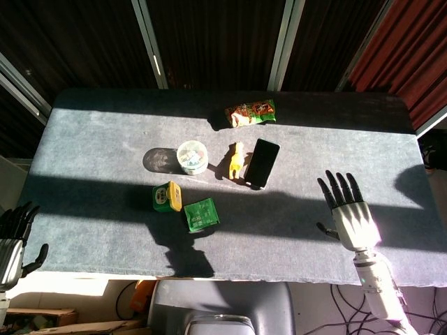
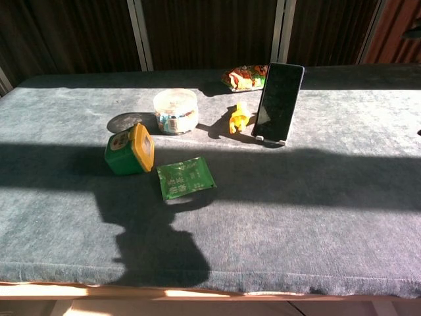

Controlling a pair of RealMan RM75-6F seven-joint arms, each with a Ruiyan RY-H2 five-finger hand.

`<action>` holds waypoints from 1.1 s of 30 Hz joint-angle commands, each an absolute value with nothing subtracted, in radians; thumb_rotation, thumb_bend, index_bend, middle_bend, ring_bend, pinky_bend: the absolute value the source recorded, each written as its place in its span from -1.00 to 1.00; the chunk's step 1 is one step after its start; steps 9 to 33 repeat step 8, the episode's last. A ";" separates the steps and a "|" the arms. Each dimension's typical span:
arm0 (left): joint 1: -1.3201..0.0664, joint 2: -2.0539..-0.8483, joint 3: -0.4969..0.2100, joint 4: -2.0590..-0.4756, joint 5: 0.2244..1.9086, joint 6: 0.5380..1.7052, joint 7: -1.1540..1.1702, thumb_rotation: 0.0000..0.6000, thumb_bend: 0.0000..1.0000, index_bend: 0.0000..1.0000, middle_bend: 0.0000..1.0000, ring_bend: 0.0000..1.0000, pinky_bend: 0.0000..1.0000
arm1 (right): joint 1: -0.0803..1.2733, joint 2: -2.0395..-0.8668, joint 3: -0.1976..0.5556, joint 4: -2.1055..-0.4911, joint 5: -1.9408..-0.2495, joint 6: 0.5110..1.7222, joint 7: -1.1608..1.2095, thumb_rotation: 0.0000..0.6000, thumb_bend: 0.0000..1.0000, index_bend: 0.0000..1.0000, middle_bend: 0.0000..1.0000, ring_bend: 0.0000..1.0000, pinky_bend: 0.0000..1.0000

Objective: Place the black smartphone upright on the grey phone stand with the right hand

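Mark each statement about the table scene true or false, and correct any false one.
1. The black smartphone stands upright on the grey phone stand. True.
2. The right hand grips the smartphone. False: it is open, apart from the phone.
3. The yellow figure stands beside the smartphone. True.
4. The green sachet lies on top of the round clear tub. False: it lies flat on the table.
5. The left hand holds the green box. False: it holds nothing.

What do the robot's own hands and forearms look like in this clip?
The right hand has a pale silvery-white palm shell with dark, segmented fingers, on a slim white, ringed forearm. The left hand, at the frame's edge, shows the same dark fingers and a light body. No markings are legible.
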State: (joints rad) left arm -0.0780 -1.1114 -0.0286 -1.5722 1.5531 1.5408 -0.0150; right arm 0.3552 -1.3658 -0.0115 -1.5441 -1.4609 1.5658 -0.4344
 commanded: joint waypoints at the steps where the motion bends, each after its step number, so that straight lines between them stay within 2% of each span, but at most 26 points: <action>1: -0.080 -1.119 -0.025 -1.577 1.557 1.536 0.007 1.00 -0.21 -1.00 -1.00 -1.00 -1.00 | 0.246 -1.297 -0.071 -1.472 -1.400 1.529 -0.220 1.00 -0.47 -1.00 -1.00 -1.00 -1.00; 6: -0.077 -1.123 -0.026 -1.589 1.553 1.538 0.030 1.00 -0.21 -1.00 -1.00 -1.00 -1.00 | 0.229 -1.289 -0.038 -1.464 -1.413 1.544 -0.183 1.00 -0.47 -1.00 -1.00 -1.00 -1.00; 33: -0.076 -1.124 -0.026 -1.590 1.552 1.539 0.032 1.00 -0.21 -1.00 -1.00 -1.00 -1.00 | 0.223 -1.287 -0.037 -1.467 -1.426 1.543 -0.183 1.00 -0.47 -1.00 -1.00 -1.00 -1.00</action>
